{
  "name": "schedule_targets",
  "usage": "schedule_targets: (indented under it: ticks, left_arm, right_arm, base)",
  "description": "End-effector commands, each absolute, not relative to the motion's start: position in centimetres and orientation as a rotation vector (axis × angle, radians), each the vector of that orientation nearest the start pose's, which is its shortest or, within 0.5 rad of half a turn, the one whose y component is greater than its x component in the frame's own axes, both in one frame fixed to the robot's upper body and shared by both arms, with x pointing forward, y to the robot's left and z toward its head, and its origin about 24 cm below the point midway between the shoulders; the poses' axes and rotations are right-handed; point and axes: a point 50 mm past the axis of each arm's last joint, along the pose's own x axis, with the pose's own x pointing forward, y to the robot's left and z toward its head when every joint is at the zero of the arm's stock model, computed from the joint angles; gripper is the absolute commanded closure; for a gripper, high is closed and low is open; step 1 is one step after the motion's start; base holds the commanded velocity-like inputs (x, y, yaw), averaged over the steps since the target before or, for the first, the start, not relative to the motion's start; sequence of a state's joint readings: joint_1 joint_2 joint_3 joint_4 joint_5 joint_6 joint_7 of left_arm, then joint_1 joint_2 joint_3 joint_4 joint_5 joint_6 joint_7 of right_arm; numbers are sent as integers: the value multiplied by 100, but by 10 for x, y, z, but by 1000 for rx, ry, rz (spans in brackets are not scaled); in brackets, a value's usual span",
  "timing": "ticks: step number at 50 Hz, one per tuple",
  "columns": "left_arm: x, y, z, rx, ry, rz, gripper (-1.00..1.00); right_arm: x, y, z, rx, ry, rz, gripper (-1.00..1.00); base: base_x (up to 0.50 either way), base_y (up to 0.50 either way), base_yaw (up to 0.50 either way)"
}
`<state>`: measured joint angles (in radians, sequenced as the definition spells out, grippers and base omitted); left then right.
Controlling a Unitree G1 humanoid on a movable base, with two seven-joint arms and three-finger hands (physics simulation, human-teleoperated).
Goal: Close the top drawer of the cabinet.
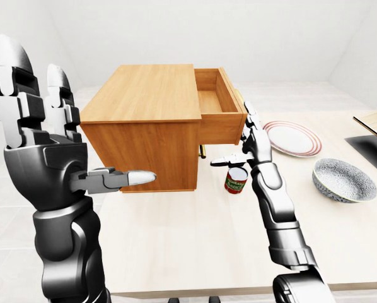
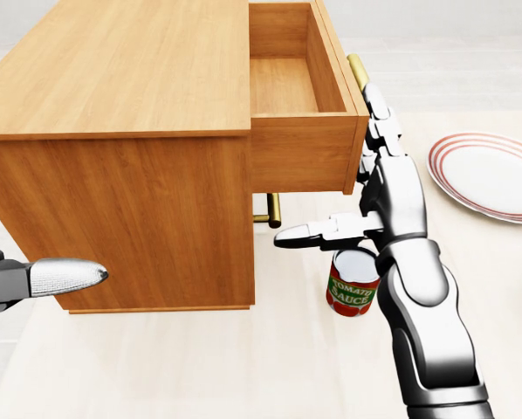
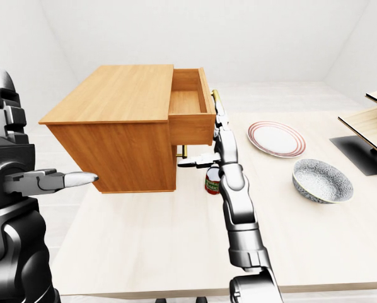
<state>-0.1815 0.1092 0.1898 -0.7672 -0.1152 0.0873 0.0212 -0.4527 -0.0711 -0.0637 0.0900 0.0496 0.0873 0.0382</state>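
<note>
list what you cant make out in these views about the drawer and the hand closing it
- Contact between right hand and top drawer: head view, fingers overlap the drawer's face edge; touching or apart, unclear.
- Drawer handle: partly hidden behind those fingers.
- Lower handle: partly hidden under the drawer.
- Left hand: cut off in head view.
</note>
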Motion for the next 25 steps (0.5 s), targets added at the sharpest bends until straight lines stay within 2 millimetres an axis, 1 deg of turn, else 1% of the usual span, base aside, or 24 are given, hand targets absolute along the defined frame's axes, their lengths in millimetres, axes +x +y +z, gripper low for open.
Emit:
schedule_targets:
  ticks: [1,18,25]
  left_arm:
    - [204,179,239,30,-865,74,-100]
    - [202,179,241,28,-879,75,-100]
    - [204,179,240,30,-870,74,-100]
  right_arm:
    - [331,-130,128,-12,-211,138,-100]
    - [333,-122,115,-8,-152,168,-100]
    - [336,-116,112,-9,-131,188,-100]
  base:
    - [0,0,0]
    - [0,0,0]
    - [0,0,0]
